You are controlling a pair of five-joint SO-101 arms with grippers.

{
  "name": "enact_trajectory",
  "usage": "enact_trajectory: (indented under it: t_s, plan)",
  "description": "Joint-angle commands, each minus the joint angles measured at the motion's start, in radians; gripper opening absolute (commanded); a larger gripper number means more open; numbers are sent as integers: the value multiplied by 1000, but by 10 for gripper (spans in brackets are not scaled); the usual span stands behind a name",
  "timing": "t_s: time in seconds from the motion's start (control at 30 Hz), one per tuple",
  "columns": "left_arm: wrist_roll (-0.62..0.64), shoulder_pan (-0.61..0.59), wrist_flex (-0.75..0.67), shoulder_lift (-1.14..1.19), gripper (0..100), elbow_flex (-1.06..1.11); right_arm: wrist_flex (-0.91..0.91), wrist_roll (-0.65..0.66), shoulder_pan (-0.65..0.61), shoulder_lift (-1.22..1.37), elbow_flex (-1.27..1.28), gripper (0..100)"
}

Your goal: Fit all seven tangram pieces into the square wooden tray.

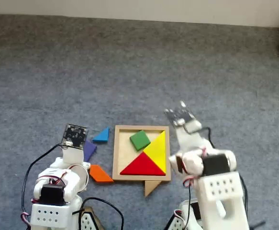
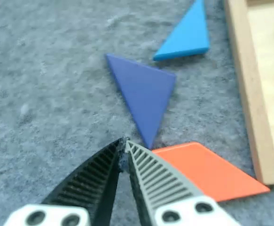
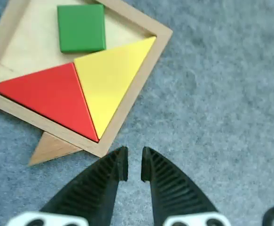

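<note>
Left fingers [image 2: 151, 179] meet beside the flat indigo triangle [image 2: 144, 92].

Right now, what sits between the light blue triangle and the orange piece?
The dark blue triangle lies between the light blue triangle and the orange piece. The left wrist view shows this most clearly, and the high view shows it too.

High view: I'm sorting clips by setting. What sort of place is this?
Probably an indoor robot practice setup: grey carpet-like surface, pale wall strip behind, wooden tray between the left arm and right arm.
</note>
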Motion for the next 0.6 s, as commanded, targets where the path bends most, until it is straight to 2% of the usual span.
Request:
enact_trajectory:
  t_s: [0.0,0.1,0.2,0.3,0.47,0.5,0.57]
  plan:
    - [3,71,3,-25,5,19,-48,3,79,-160,124,55]
    - [0,128,3,-27,5,16,-154,-18,122,-271,268,55]
    - [-23,142,3,-27,5,-28,-252,-120,130,-371,398,55]
    - [-193,114,3,-27,5,-119,-275,-173,130,-461,486,54]
    - [-572,38,-15,-27,5,-271,-271,-215,130,-593,575,54]
    - [-617,24,-17,-24,5,-298,-271,-224,130,-616,595,54]
    - [-620,7,-18,-21,5,-343,-271,-244,131,-661,639,54]
